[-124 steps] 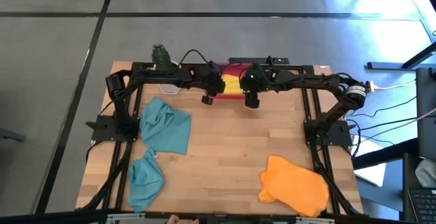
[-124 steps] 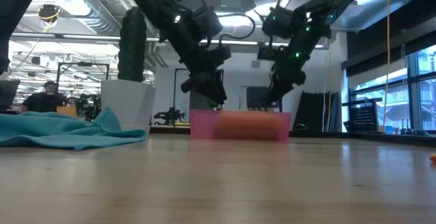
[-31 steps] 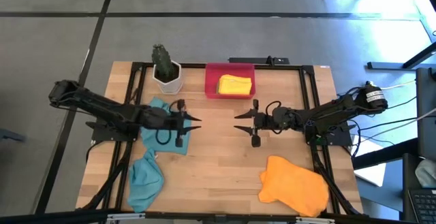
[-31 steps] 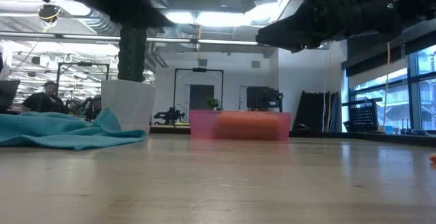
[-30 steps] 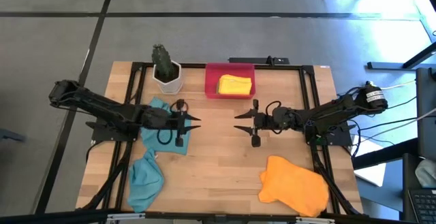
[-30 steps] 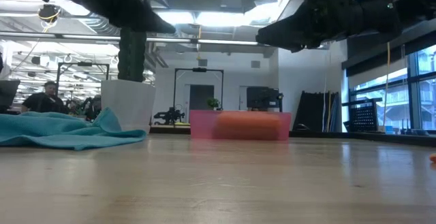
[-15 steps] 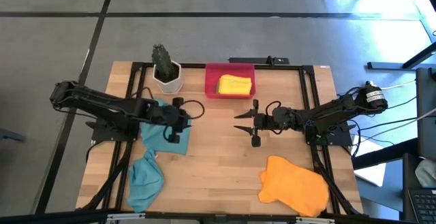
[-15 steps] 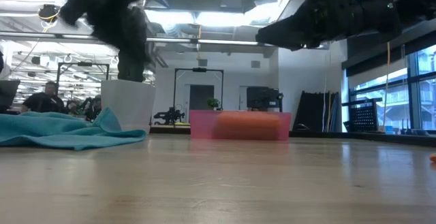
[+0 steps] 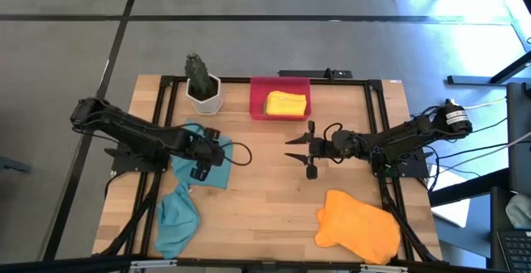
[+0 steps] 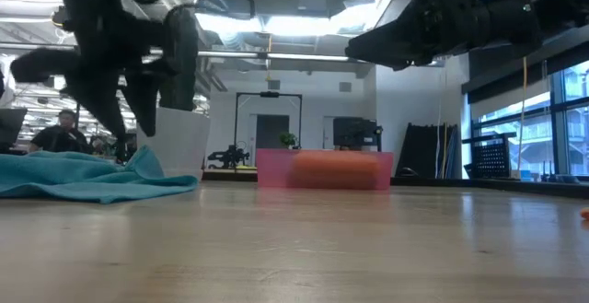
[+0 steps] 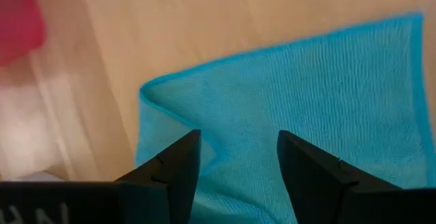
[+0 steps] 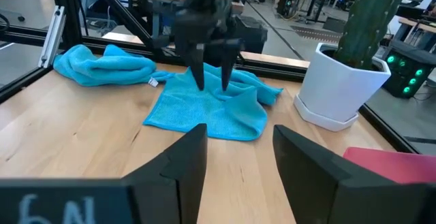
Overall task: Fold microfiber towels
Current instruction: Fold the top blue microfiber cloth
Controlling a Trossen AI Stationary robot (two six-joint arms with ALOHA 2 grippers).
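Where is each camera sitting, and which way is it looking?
High view: above the table, looking straight down; both arms, left gripper over the teal towel.
Low view: at tabletop height, looking across to the red tray; arms overhead.
Left wrist view: looks down past open fingers at teal cloth.
Right wrist view: faces across the table past its fingers.
Shared: right wrist and high views both show the cactus pot.

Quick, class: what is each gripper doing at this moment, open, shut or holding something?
Left gripper: open, pointing down over the blue towel, holding nothing.
Right gripper: open, empty, above bare table.
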